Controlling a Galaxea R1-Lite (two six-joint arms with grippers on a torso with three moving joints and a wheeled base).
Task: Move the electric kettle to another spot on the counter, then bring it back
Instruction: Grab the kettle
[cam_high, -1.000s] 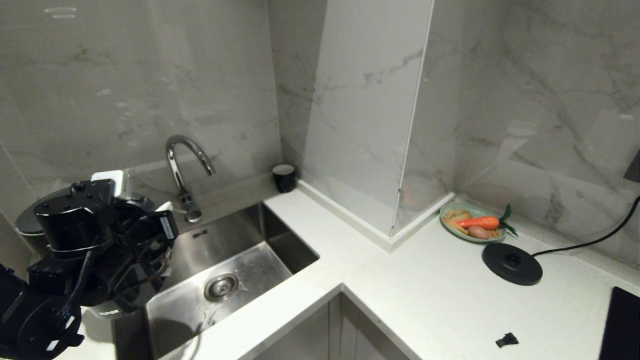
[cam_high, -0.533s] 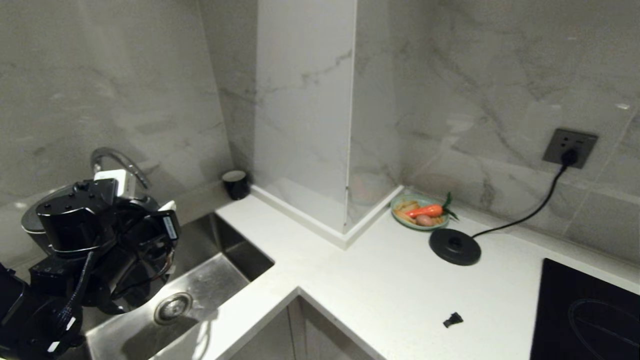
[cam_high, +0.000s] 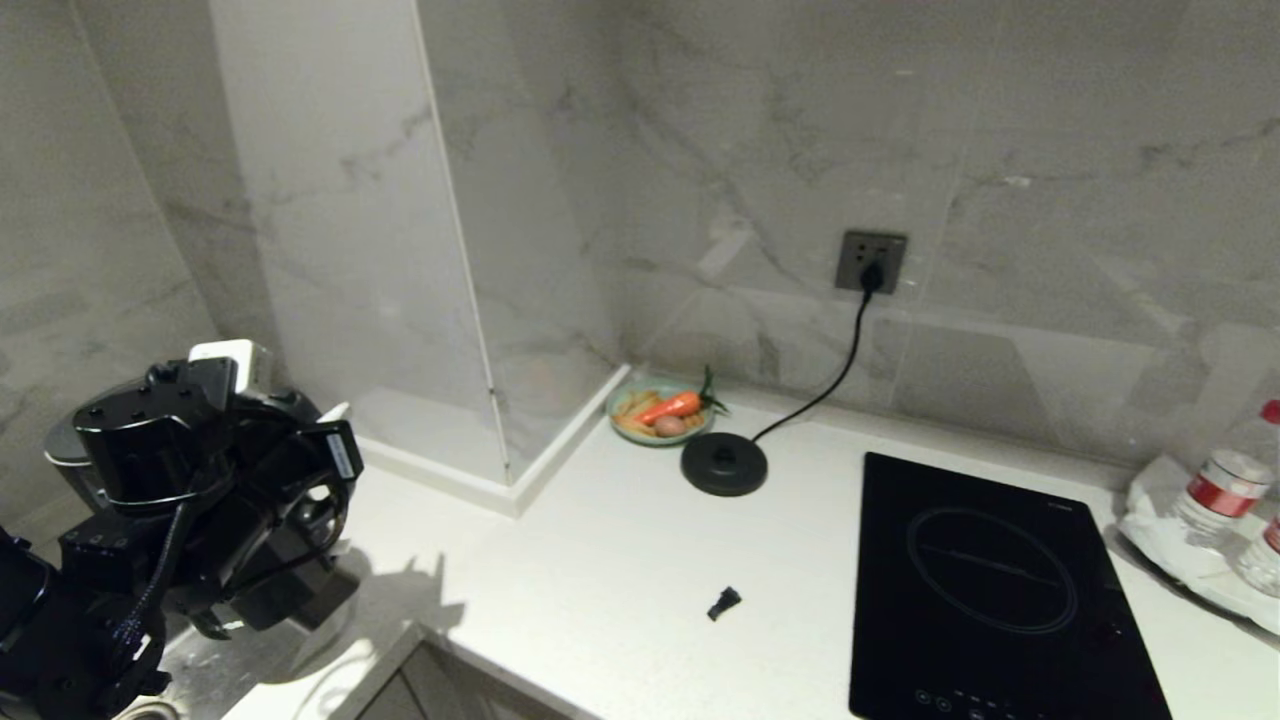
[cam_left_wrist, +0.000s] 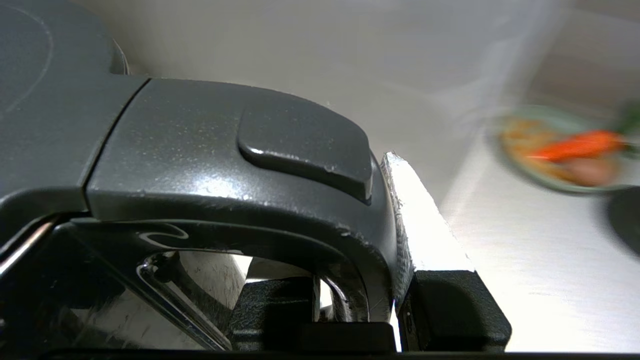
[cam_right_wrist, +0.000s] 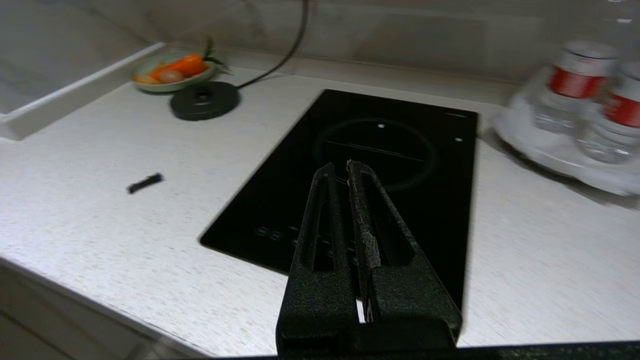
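- Grey marble-look wall (cam_high: 760, 150) across the back of the frame, with a dark socket (cam_high: 872, 262) at upper centre-right and a black cord plugged in.
- White speckled bench (cam_high: 600, 540) filling the lower half of the head view, turning a corner at centre left.
- Black induction hob (cam_high: 990, 580) set in at lower right; right claw (cam_right_wrist: 340, 167) parked above it, pressed shut on nothing.
- Electric kettle (cam_left_wrist: 200, 165) at lower left of the head view, mostly hidden behind the left arm and apparently lifted off the bench.
- Left claw (cam_left_wrist: 350, 300) clamped narrowly round the kettle's loop handle.
- Judged to be a carry leg of the task, not a set-down; outbound or return cannot be told.
- Next move likely calls for keeping the kettle upright and lowering it level.
- Empty round base disc (cam_high: 724, 464) at centre, well apart from the kettle.
- Green plate (cam_high: 660, 415) with a carrot just behind the disc.
- Small black scrap (cam_high: 723, 602) loose at lower centre.
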